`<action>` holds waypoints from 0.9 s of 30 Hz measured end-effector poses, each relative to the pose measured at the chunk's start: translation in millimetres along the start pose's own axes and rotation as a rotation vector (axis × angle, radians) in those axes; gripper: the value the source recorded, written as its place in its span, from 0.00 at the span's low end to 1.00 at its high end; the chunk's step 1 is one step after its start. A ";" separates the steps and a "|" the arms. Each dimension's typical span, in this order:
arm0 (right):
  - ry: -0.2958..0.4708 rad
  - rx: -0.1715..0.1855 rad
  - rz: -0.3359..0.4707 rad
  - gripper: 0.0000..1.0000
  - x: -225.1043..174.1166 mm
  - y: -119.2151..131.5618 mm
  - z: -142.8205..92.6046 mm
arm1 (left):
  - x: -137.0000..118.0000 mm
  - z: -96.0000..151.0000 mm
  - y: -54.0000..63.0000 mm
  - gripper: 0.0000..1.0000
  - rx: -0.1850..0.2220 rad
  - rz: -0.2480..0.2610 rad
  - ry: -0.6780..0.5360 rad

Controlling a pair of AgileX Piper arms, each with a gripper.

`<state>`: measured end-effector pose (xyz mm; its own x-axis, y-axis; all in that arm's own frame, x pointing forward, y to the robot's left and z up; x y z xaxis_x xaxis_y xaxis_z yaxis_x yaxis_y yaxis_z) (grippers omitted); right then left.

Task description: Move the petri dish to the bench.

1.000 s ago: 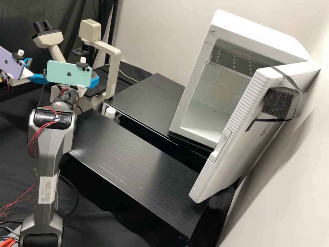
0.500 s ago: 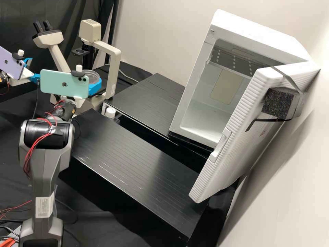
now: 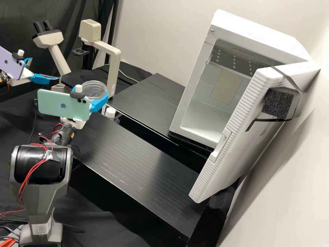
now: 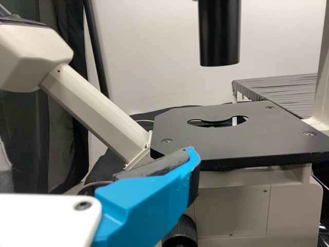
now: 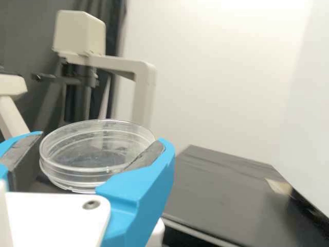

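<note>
I can make out no words or numbers clearly. In the high view, a white rectangular printed label [image 3: 40, 228] sits on my dark grey right arm [image 3: 44, 195], between seven and eight o'clock, its lines too small to tell. A small dark emblem marks the mint-green smartphone [image 3: 51, 97] near nine o'clock; another marks the pale purple smartphone [image 3: 13, 68], between nine and ten o'clock.
</note>
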<state>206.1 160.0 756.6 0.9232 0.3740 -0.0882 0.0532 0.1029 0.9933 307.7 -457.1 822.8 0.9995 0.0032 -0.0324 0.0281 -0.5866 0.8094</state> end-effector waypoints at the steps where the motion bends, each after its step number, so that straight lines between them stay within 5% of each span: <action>1: -0.016 0.002 0.002 0.00 -5.5 1.2 4.3 | 0.0 0.0 0.0 1.00 0.000 0.000 0.000; 13: -0.199 0.019 0.150 0.00 -37.5 33.4 45.8 | 0.0 0.0 0.0 1.00 0.000 0.000 0.000; 27: -0.255 0.032 0.187 0.00 -51.0 39.9 60.4 | 0.0 0.0 0.0 1.00 0.000 0.000 0.000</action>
<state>184.1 89.4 805.3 0.9836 0.1398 0.1141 -0.1185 0.0233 0.9927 307.7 -457.1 822.8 0.9995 0.0032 -0.0324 0.0281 -0.5866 0.8094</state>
